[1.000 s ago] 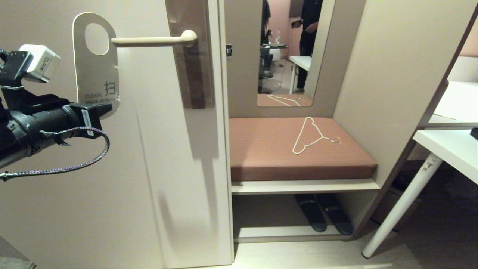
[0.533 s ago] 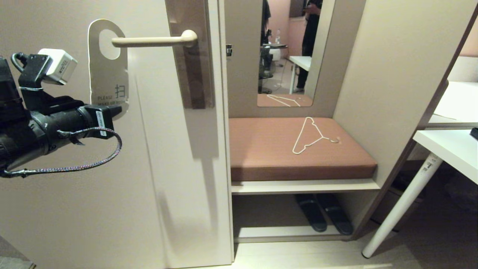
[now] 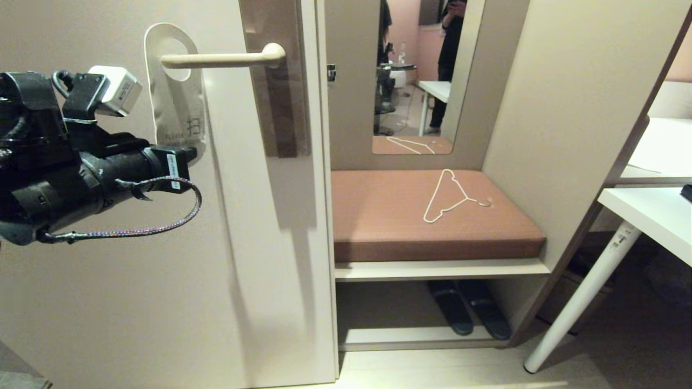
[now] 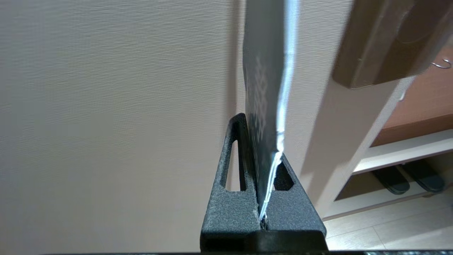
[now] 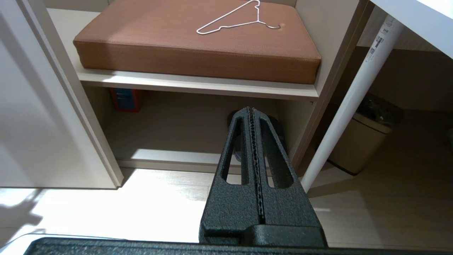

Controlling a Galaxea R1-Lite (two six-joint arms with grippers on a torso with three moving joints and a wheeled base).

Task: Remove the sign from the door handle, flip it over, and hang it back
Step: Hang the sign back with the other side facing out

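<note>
A: Head view? 
B: Left gripper [image 3: 186,156] clamps the sign [image 3: 178,92] by its bottom edge; above it, the oval hole is over the door handle [image 3: 221,58] tip, white side out.
A: Wrists? 
B: Left: sign [image 4: 267,88] edge-on, pinched between the fingers. Right gripper [image 5: 253,117] closed, empty, in front of the bench.

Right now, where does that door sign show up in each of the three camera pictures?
Head view: the sign is upper left, its hole over the tip of the door handle, bottom edge pinched by the left gripper.
Left wrist view: seen edge-on in the centre, rising from the gripper.
Right wrist view: not in it.
Shared landmark: the brown cushion.
</note>
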